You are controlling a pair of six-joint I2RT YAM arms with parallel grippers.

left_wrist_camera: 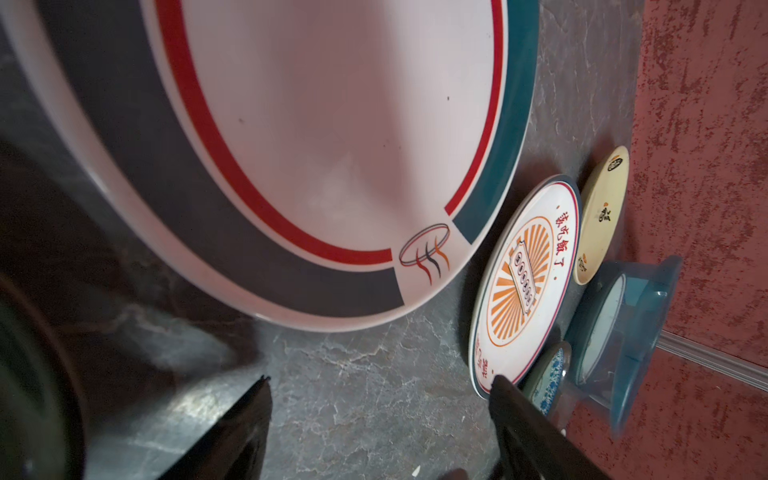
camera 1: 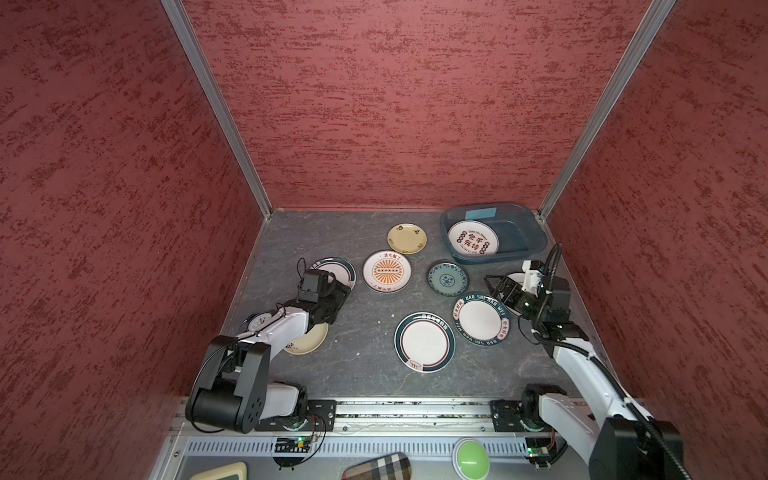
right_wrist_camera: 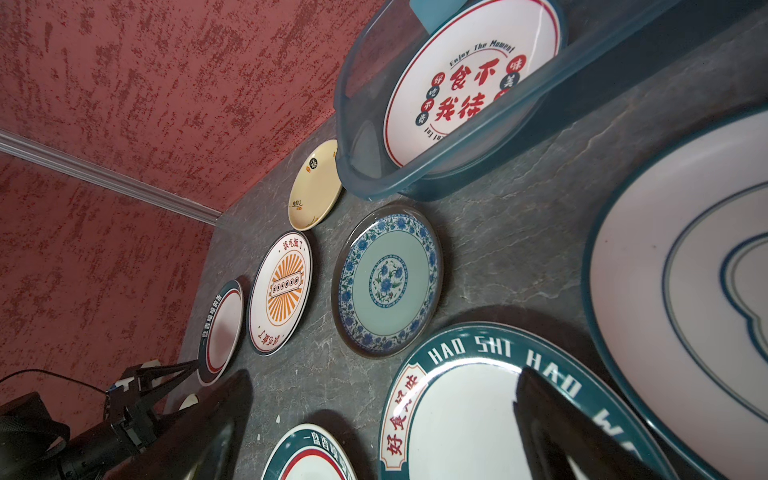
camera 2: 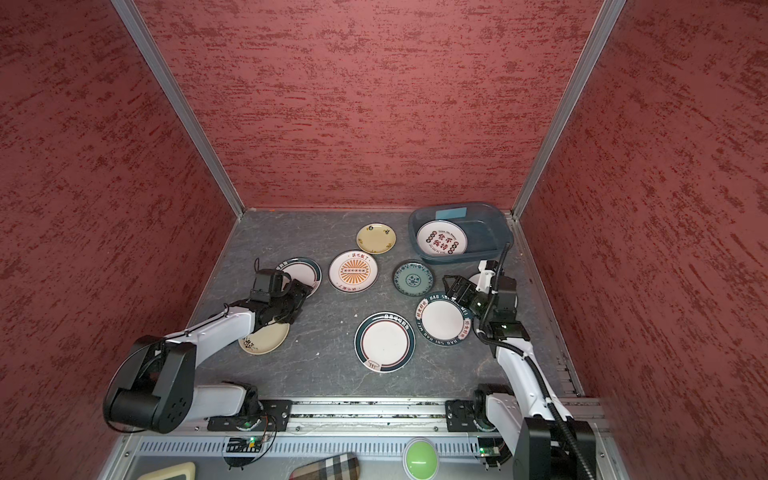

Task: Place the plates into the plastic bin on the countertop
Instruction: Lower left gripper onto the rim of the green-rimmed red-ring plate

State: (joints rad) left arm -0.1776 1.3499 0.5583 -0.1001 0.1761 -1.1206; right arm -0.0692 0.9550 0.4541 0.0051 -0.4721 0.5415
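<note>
Walls [camera 1: 395,104]: red, rough-textured, on three sides of me.
Posts [camera 1: 216,108]: silver metal, at both back corners.
Rail [camera 1: 415,409]: metal, across my front.

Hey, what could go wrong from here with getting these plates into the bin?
The left gripper stands open beside the teal-rimmed plate, which lies flat on the countertop; its low rim may slip out. The left arm also hangs over a cream plate and might knock it.
</note>
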